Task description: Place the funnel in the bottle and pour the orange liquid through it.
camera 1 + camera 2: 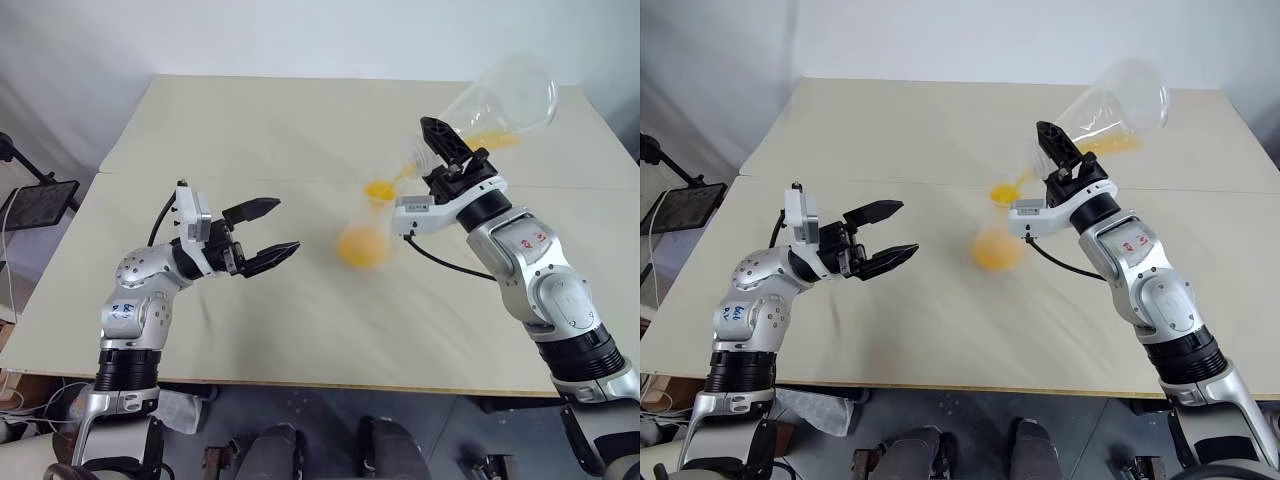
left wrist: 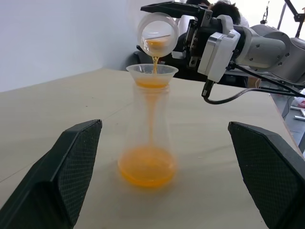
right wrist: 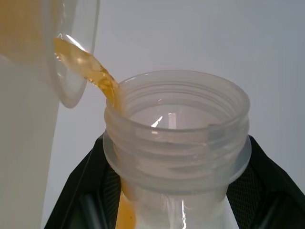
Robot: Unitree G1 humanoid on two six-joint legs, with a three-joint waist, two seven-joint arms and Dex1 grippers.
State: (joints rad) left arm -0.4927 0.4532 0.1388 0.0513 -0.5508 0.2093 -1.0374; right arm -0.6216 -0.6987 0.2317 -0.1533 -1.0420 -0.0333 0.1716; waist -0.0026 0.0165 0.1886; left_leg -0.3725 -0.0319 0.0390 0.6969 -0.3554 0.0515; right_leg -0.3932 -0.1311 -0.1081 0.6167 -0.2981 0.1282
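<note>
Funnel in bottle, right of left gripper; flask tilted above funnel in right gripper.

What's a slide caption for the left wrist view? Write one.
Right gripper tips flask, pouring orange liquid through funnel into bottle.

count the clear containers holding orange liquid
2: a small clear narrow-necked bottle standing on the table under the funnel, and a larger clear conical flask tilted in the right pincer, pouring.

The right gripper tips the flask, orange liquid pouring.
</note>
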